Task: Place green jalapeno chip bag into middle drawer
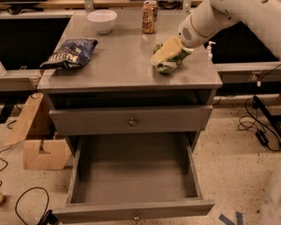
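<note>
Pale tool (162, 55) at crinkly green foil bag (171, 65) — grip unclear, boxy grey middle drawer (131, 175) open

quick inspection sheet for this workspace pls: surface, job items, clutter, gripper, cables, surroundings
surface: grey cabinet top, flat, carrying four items.
job's things: green jalapeno chip bag lies on the top towards its right front. middle drawer is pulled out, nothing seen inside.
clutter: dark blue chip bag at left. white bowl and drink can at the back.
grippers: gripper is down on the green bag, arm coming in from the right.
cables: left floor cable looped by the drawer corner. right floor cable beside the cabinet.
surroundings: upper drawer shut. cardboard box left of the cabinet.
</note>
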You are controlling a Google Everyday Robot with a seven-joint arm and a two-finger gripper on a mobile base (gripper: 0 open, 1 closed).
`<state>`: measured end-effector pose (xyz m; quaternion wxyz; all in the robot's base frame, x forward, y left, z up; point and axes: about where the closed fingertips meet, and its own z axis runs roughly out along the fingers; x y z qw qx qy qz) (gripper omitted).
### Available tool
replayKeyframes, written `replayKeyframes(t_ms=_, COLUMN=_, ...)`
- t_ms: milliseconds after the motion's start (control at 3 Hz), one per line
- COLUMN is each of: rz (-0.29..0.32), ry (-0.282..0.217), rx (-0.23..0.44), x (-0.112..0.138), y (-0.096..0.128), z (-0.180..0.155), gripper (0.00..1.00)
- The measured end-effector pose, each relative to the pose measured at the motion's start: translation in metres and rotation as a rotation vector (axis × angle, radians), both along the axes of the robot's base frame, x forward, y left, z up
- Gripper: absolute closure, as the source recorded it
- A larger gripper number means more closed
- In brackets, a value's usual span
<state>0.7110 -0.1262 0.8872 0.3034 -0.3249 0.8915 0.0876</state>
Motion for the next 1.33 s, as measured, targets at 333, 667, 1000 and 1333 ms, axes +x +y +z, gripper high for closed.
replayKeyframes(t_ms=333, rz=-0.021, ry=0.089, rx=0.009, x=0.0228, y=0.0087, z=-0.0439, gripper=0.26)
replayKeyframes(t_ms=667, rz=-0.017, ry=0.086, rx=0.008, x=0.021, y=0.0102, z=-0.0423, gripper=0.49)
replayKeyframes(t_ms=1000, rz=-0.014, ry=0.09, rx=0.007, x=0.0213, y=0.0119, z=-0.0453, gripper=0.72)
replayKeyframes(t_ms=1333, rz=-0.012, ry=0.094, rx=0.007, x=0.0215, y=0.0135, z=-0.048, gripper=0.95)
